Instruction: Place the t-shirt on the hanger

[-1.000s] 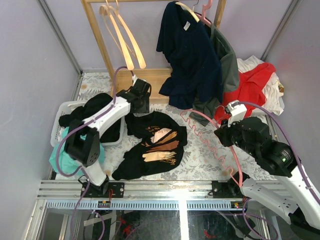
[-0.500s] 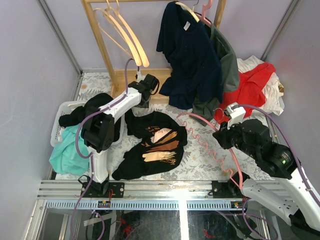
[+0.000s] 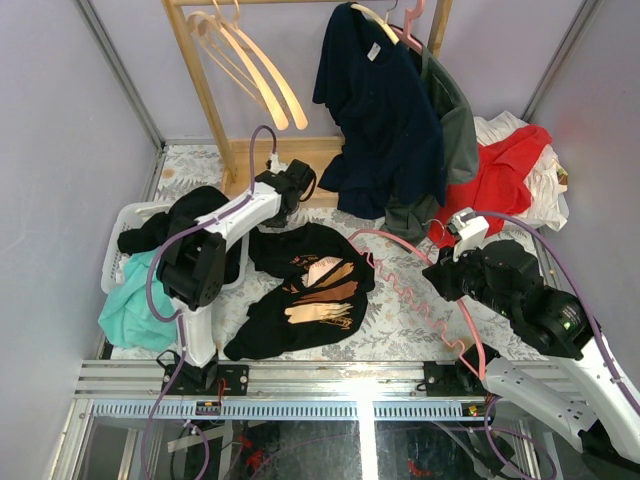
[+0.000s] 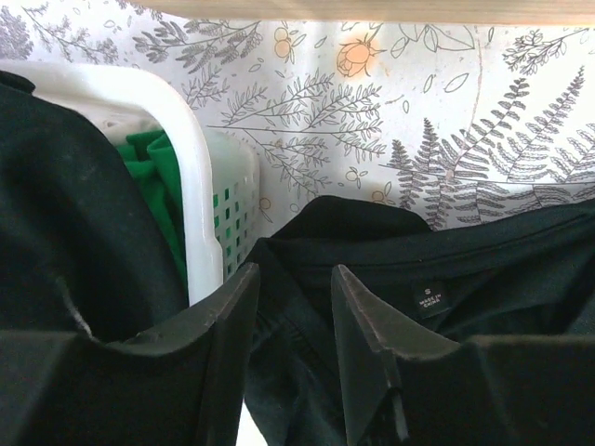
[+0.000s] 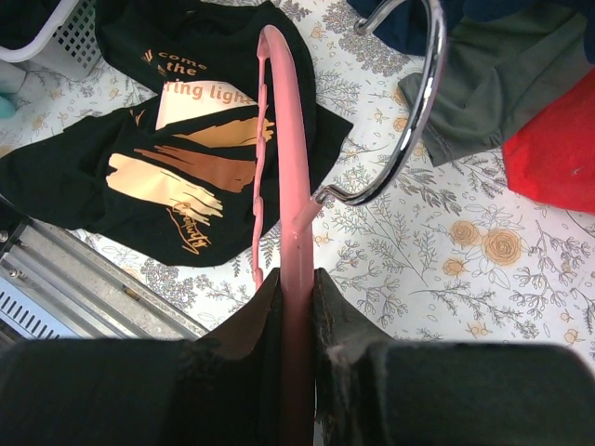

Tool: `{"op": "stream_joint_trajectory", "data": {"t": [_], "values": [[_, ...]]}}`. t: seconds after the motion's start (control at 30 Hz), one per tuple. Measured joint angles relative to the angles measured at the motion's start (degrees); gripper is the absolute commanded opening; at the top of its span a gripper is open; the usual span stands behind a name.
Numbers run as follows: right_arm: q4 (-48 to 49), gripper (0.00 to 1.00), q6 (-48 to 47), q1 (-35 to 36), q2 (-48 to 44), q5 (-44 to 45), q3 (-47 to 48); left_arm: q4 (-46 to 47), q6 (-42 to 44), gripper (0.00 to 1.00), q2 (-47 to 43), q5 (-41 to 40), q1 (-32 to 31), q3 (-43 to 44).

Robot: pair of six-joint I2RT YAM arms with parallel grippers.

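Observation:
The black t-shirt [image 3: 305,290] with a tan print lies crumpled on the floral table, print up. My left gripper [image 3: 284,204] hovers at its far collar edge. In the left wrist view the fingers [image 4: 232,307] stand apart, open [image 4: 293,279], with dark collar fabric [image 4: 483,269] and its size label just beyond and below them. To the right, my right gripper [image 3: 447,276] is shut on the pink hanger [image 3: 402,292]. It grips the hanger's pink arm [image 5: 284,139] just below the metal hook [image 5: 423,93]. The hanger is held above the table, beside the t-shirt [image 5: 186,139].
A white basket [image 3: 120,225] holding dark and green clothes sits at the left, its rim [image 4: 200,139] beside my left fingers. Teal cloth [image 3: 130,310] lies in front of it. A wooden rack [image 3: 200,80] at the back carries cream hangers [image 3: 255,70] and a navy t-shirt [image 3: 375,110]. A red garment [image 3: 505,175] lies back right.
My left gripper turned and shifted a little at the t-shirt's collar, its jaws narrowing a little. The right gripper held the hanger nearly still.

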Motion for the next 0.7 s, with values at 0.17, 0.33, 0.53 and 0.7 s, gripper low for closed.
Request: {"op": "stream_joint_trajectory", "data": {"t": [0.17,0.33,0.53,0.7], "values": [[0.0,0.0,0.0,0.0,0.0,-0.13,0.0,0.28,-0.33,0.49,-2.43,3.15,-0.57,-1.66],[0.0,0.0,0.02,0.0,0.07,-0.33,-0.02,0.94,-1.51,0.54,-8.61,7.17,-2.99,-5.4],[0.0,0.0,0.02,0.0,0.11,-1.49,-0.02,2.69,-2.56,0.54,-9.4,10.69,-3.08,-11.1],[0.0,0.0,0.02,0.0,0.33,-1.64,-0.04,5.44,-2.89,0.48,-7.74,14.36,-2.93,-15.96]]}}
